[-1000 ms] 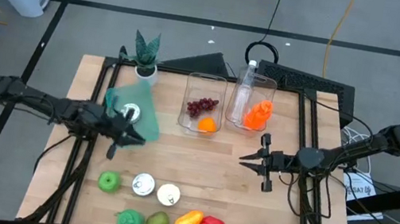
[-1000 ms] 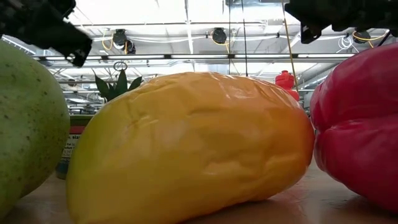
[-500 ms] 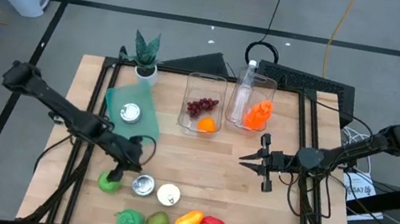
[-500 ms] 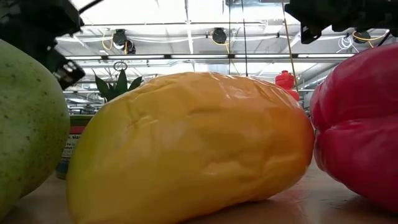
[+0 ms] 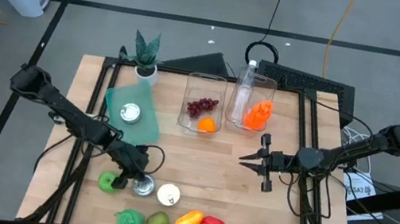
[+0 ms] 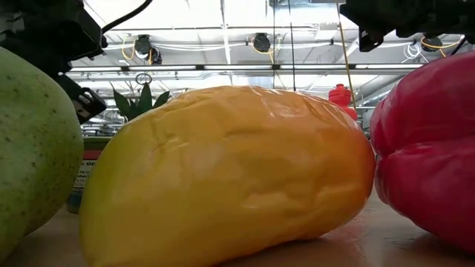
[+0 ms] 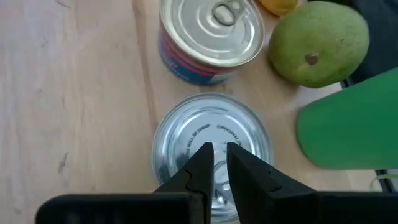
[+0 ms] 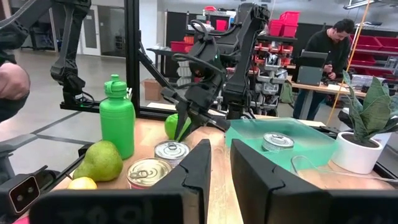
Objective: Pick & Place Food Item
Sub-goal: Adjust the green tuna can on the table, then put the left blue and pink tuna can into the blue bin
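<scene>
From above, the left gripper (image 5: 134, 180) sits low over a silver can (image 5: 142, 186) in the row behind the front one, with a green apple (image 5: 108, 182) just to its left and a second can (image 5: 168, 195) to its right. The left wrist camera gives what the overhead cannot: the two dark fingers (image 7: 202, 163) are pinched together with only a sliver between them, holding nothing, their tips right above the bare lid of the can (image 7: 186, 130); beyond it stand the pull-tab can (image 7: 211, 34) and a green pear (image 7: 317, 40). Over on the right side, the right gripper (image 5: 247, 159) hangs above bare wood, well apart from the food, its jaws nearly closed and empty. Its wrist camera looks across the table and catches the left gripper (image 8: 183, 127) side-on, nose down beside the apple (image 8: 174, 124), plus a green bottle (image 8: 117, 121) standing upright. The table-level camera is filled by a yellow mango (image 6: 230, 174) with a red pepper (image 6: 430, 148) touching its right flank. Now the containers: the left clear bin (image 5: 208, 81) holds purple grapes (image 5: 201, 106) and an orange (image 5: 207, 124); the right clear bin (image 5: 269, 85) holds a clear bottle (image 5: 245, 87) and an orange bottle (image 5: 257, 115). A teal tray (image 5: 146, 120) carries another can (image 5: 130, 113), with a potted plant (image 5: 145, 53) behind it.
</scene>
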Controlling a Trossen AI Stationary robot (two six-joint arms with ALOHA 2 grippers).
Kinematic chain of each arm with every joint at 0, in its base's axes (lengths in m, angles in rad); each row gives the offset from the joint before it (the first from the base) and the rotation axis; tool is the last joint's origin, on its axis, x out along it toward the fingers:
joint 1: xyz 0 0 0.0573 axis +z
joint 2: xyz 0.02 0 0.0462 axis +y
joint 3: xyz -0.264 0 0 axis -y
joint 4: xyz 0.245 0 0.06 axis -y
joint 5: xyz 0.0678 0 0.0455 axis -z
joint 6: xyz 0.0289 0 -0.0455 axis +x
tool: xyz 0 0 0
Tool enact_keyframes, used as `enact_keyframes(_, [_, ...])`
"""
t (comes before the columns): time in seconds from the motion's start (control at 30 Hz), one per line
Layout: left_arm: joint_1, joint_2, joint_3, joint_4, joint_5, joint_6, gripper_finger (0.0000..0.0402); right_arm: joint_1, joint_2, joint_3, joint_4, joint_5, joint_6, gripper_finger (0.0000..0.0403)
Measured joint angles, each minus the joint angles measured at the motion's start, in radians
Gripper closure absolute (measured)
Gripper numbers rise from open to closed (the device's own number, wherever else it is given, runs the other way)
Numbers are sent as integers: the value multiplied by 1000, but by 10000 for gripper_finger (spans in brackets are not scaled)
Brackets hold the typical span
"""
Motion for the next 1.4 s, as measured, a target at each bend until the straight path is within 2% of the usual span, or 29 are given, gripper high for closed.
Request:
enact_keyframes(0.17, [0,45,0,0,-44,-20,350,0,0,0,1,0,0,353])
enact_keyframes(0.43, [43,113,3,12,-38,-12,350,0,0,0,1,0,-1,353])
enact_keyframes(0.63, [127,121,2,46,-117,56,350,0,0,0,0,0,-51,353])
enact_keyframes(1.03, [326,126,-4,155,-144,103,350,0,4,0,-33,1,-76,353])
enact_keyframes(1.3, [374,123,-2,209,-108,144,350,0,43,0,-21,1,-97,353])
enact_keyframes(1.4, [369,113,-2,221,-62,174,350,0,53,0,-3,1,-98,353])
